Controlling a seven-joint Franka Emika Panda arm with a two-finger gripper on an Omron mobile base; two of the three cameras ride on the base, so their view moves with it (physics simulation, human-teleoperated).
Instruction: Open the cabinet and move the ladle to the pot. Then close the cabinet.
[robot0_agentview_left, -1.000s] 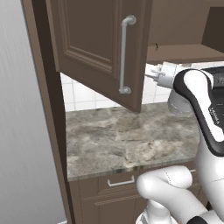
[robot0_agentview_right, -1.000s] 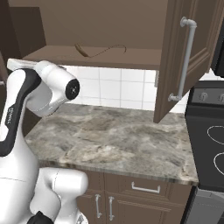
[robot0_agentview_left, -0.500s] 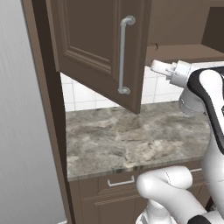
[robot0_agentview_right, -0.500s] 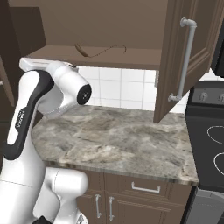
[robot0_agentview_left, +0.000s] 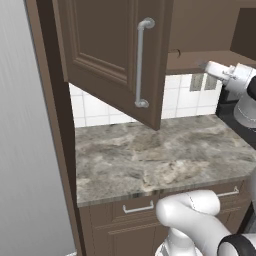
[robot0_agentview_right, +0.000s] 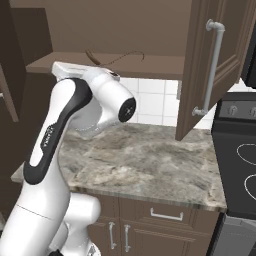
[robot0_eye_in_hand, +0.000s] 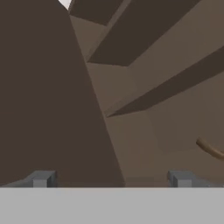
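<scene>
The cabinet (robot0_agentview_right: 125, 30) stands open, its left door (robot0_agentview_left: 110, 45) and right door (robot0_agentview_right: 220, 60) swung out with their silver bar handles. The ladle (robot0_agentview_right: 117, 58) lies on the bottom shelf, its thin dark curved handle showing above the shelf edge. In the hand view the end of the ladle (robot0_eye_in_hand: 211, 149) shows at the right, apart from the fingers. My gripper (robot0_eye_in_hand: 111, 179) is open, with nothing between its fingertips (robot0_eye_in_hand: 41, 178), and looks into the brown cabinet interior. The white hand (robot0_agentview_left: 215, 70) sits at shelf height by the cabinet's front edge. The pot is out of view.
A marbled grey counter (robot0_agentview_right: 145, 160) runs below the cabinet, with lower drawers (robot0_agentview_left: 137, 207) under it. A black stove (robot0_agentview_right: 237, 165) adjoins the counter on the right. A tall dark panel and a grey wall (robot0_agentview_left: 25, 150) bound the left side.
The hand has moved right and slightly up, to the cabinet's shelf edge. The jaws stay open and the ladle and doors have not moved.
</scene>
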